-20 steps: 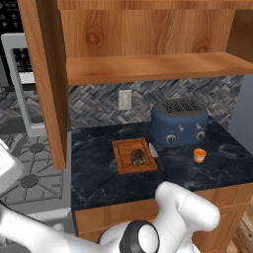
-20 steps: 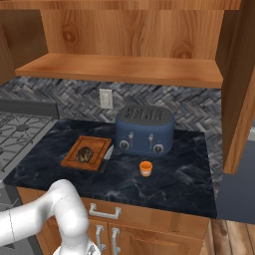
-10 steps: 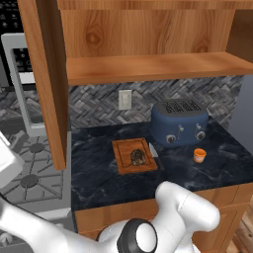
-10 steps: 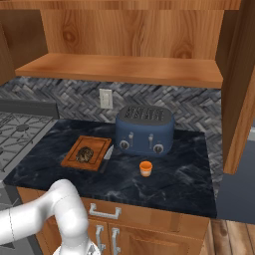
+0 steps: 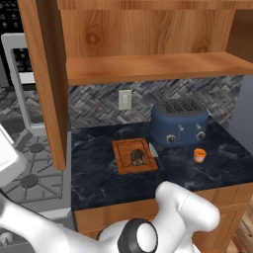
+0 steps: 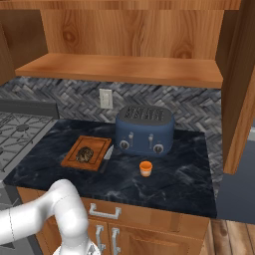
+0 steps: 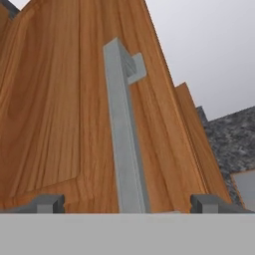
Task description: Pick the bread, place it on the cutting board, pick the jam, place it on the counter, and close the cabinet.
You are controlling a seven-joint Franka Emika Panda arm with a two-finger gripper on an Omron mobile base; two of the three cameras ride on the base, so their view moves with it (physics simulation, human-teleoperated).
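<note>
The fingers (image 7: 50,203), seen in the hand view, are spread wide, one dark tip near each lower corner, with the silver bar handle (image 7: 125,149) of the cabinet door (image 7: 55,109) rising between them; whether either tip touches the handle cannot be told. The panelled wood of that door lies close before the camera, and a strip of grey backsplash shows past its right edge. In the left base view the cabinet (image 5: 148,66) stands open, its left door (image 5: 47,79) swung out over the stove (image 5: 29,173), the inner shelf bare. Below, on the dark tabletop (image 5: 99,178), the bread (image 5: 137,157) lies on the cutting board (image 5: 123,148), a knife (image 5: 153,150) just beside the board's right edge. The blue toaster (image 5: 179,122) stands behind, and the jam (image 5: 199,155) sits on the tabletop in front of the toaster's right end, apart from it. In the right base view the same layout shows: bread (image 6: 84,154) on the board (image 6: 97,144), knife (image 6: 107,155) alongside, jam (image 6: 145,168) before the toaster (image 6: 145,129), and the cabinet's right door (image 6: 241,84) hanging open past the tabletop's right end.
</note>
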